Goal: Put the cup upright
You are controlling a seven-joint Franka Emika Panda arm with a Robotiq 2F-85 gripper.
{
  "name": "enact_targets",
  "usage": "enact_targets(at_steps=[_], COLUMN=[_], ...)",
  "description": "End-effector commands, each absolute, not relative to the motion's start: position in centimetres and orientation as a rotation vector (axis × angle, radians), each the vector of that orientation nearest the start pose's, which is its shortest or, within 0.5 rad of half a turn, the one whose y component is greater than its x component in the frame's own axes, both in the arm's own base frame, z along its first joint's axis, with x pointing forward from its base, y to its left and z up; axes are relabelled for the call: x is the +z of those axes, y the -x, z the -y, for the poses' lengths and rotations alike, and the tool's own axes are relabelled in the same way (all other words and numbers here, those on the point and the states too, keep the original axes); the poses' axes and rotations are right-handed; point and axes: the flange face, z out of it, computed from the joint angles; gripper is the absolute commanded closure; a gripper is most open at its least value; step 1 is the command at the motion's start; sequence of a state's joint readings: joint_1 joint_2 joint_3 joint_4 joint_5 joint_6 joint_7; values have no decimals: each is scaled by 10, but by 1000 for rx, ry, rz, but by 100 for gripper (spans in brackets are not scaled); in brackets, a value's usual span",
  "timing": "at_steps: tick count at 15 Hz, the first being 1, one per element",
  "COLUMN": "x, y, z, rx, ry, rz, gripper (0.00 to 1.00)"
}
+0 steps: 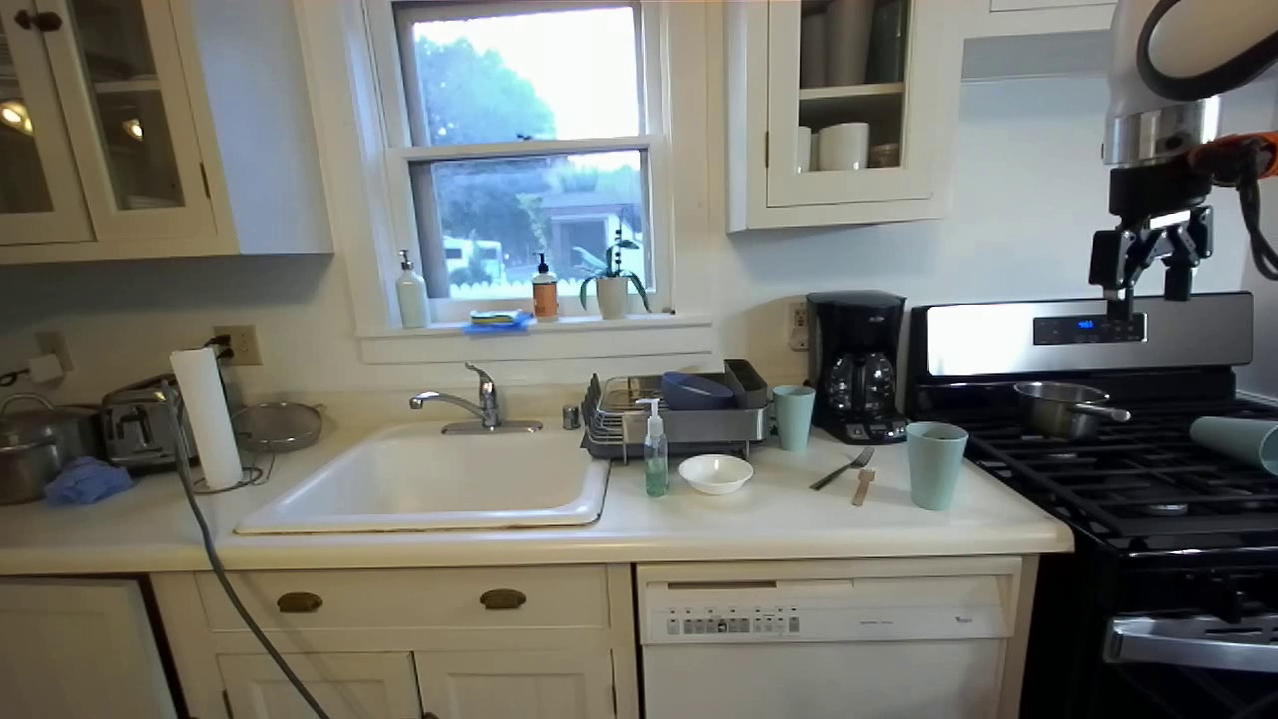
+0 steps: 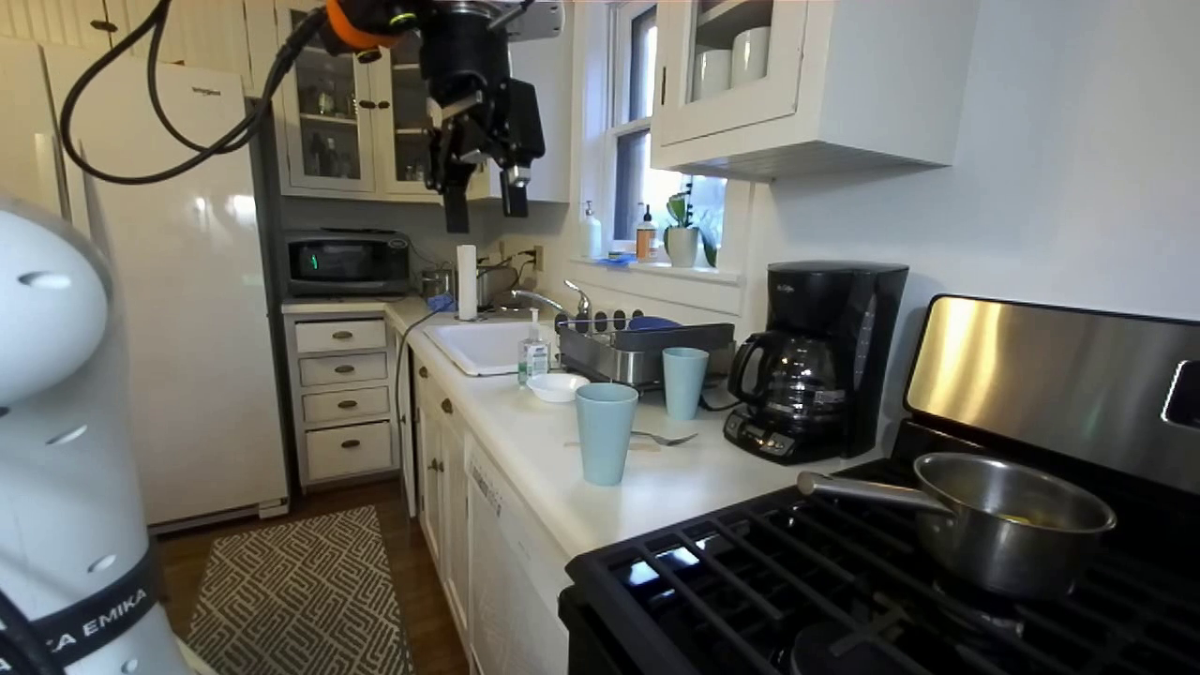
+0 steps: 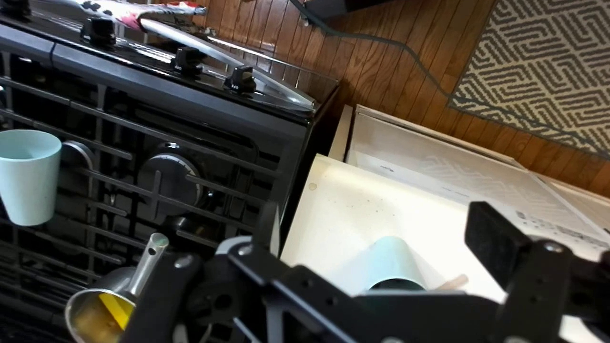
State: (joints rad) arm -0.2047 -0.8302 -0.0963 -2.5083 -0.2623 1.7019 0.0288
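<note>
High at right, the end effector (image 1: 1149, 293) hangs spread, gripping nothing; the cup (image 1: 1233, 442) lies on its side on the stove grates (image 1: 1118, 489), right of the saucepan (image 1: 1050, 414). I'd squeeze its sides gently, turn it mouth-up and let go only once the base sits steady. Leftward, the tabletop (image 1: 779, 519) bears two upright tumblers (image 1: 937, 469) (image 1: 794, 419), then a sink (image 1: 479, 474) below the far window (image 1: 529, 150).

- Window (image 1: 589, 90) blown out — daylight source
- Warm glints in cabinet glass (image 1: 130, 150)
- Golden glare on stove panel (image 2: 1041, 380)
- Wrist view: tabletop (image 3: 343, 200) near-white, soft shadow
</note>
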Motion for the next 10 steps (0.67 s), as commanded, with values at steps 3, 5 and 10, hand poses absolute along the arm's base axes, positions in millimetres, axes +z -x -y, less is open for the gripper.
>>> enact_targets(at_steps=[3,5,10], x=[551,554,558], y=[-289,-289,-288], z=[140,144,148], rx=[-142,-178,-222], ry=[3314,3302,3268], rz=[-813,-902,-1073], gripper=[0,0,0])
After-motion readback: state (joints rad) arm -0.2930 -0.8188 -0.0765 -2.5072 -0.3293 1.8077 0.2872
